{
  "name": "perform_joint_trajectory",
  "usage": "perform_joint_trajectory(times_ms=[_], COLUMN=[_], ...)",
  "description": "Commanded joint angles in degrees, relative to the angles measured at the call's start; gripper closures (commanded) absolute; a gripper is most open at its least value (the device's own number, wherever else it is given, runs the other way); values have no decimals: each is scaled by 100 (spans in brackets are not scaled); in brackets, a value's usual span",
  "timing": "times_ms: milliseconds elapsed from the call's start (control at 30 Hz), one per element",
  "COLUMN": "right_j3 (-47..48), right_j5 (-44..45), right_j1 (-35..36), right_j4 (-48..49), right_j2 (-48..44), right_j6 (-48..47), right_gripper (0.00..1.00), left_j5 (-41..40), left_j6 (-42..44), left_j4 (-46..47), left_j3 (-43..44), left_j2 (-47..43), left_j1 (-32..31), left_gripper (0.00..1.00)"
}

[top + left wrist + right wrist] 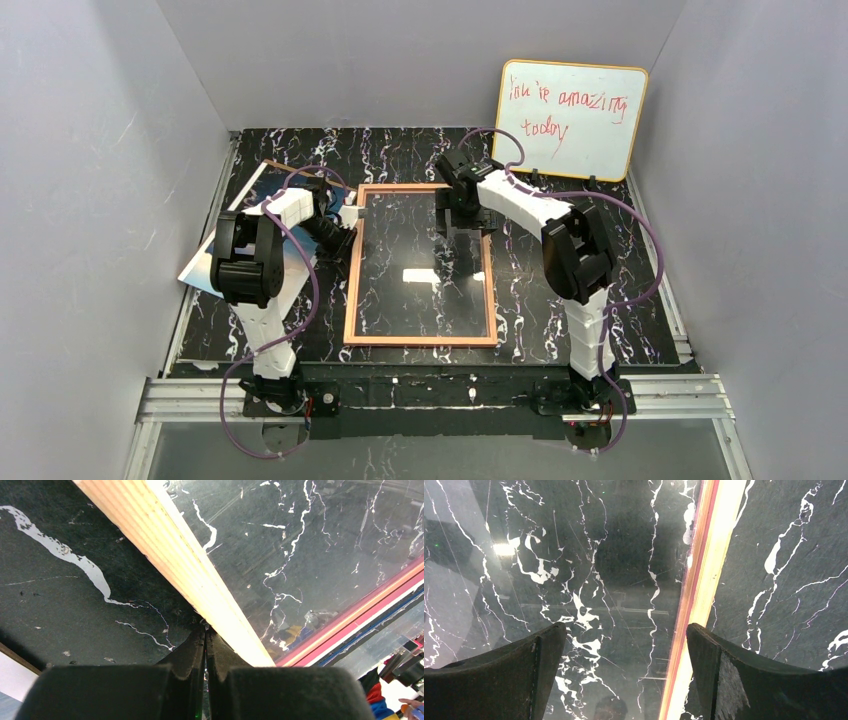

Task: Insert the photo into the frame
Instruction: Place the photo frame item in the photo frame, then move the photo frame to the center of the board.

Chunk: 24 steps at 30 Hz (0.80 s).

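The frame (352, 290) lies flat in the middle of the table, orange-tan side up, and the marble shows through its clear pane. Left of it lies the photo (200, 272), blue with a white corner, mostly hidden under my left arm. My left gripper (345, 235) is shut with nothing in it. In the left wrist view its fingertips (205, 630) press against the outer edge of the frame's tan left rail (175, 545). My right gripper (458, 225) hangs open over the frame's upper right part. In the right wrist view, the right gripper (624, 635) straddles the right rail (704, 580).
A yellow-edged whiteboard (570, 120) with red writing leans against the back wall at the right. A thin brown board edge (300, 170) shows behind my left arm. Grey walls close in the table on three sides.
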Motion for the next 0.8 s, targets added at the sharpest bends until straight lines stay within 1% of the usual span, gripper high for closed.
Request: perform_joint_trajectory(times_ms=[0,133,267,400,600,700,767], right_j3=[-147,-356,-786,-1345,-1961,-2227,-2232], right_j5=[-90,-379,-1094,-1741,-2290,-2392,-2395], right_j1=[-22,-72,-306,-488,-490,-458,-365], right_j4=[251,526,1099,1784,2187,2472,2603], right_j2=[-256,-428,-877,-1405,-1836,-1985,-1992], right_j6=[-5,89,301,560,872,1022,1094], right_gripper=[1,1,1,1,1,1,1], left_j5=[-295,-295,-188,-154,-247,-275,-287], left_j6=[146,146,87,-142,-339,-396,-377], left_j4=[42,34,38,122,156,102,-64], left_j3=[-192,-189,-145,95,618,871,1111], left_j2=[216,206,177,268,645,766,741], left_j1=[-113,-113,-121,-228,-482,-612,-591], left_gripper=[100,100,100,100,100,100,100])
